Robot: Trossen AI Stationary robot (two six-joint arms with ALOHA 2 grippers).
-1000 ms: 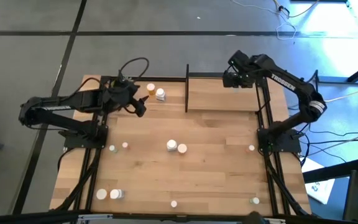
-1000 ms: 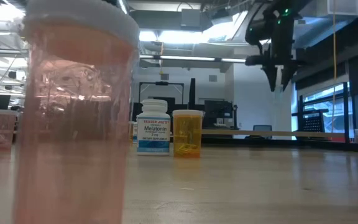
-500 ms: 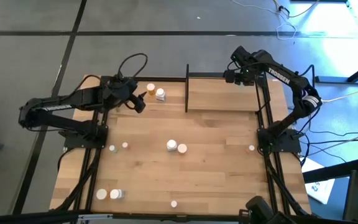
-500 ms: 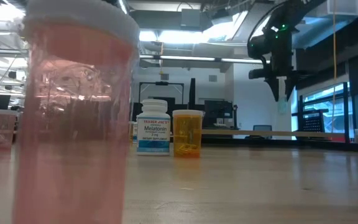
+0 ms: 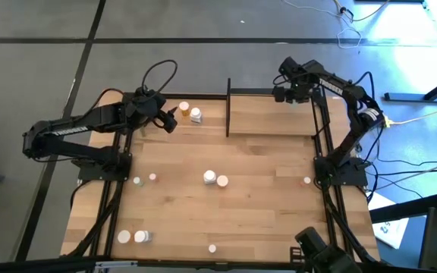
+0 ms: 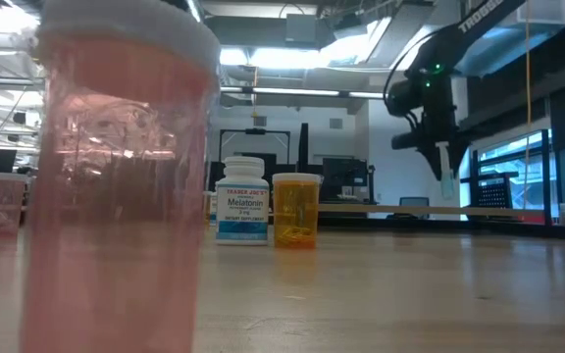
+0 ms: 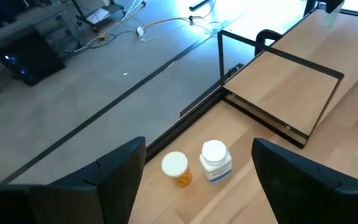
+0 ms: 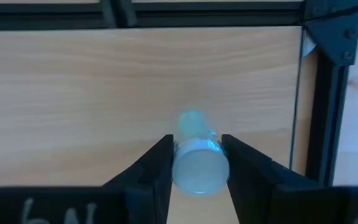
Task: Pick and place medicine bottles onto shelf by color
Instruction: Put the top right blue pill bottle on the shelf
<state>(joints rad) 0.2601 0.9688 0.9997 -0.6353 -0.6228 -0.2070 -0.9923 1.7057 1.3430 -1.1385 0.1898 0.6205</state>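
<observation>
Pale green bottle (image 8: 194,163) in right hand (image 8: 195,167), above shelf (image 8: 104,87)

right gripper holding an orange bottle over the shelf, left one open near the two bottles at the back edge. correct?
Not quite: the bottle in the right gripper is pale green, not orange, as the right wrist view shows. The rest holds: it hangs over the shelf, and the left gripper is open near the orange bottle and white bottle at the back edge.

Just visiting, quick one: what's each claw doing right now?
Left gripper: open, empty, facing two bottles.
Right gripper: shut on a pale bottle, above the shelf.
</observation>
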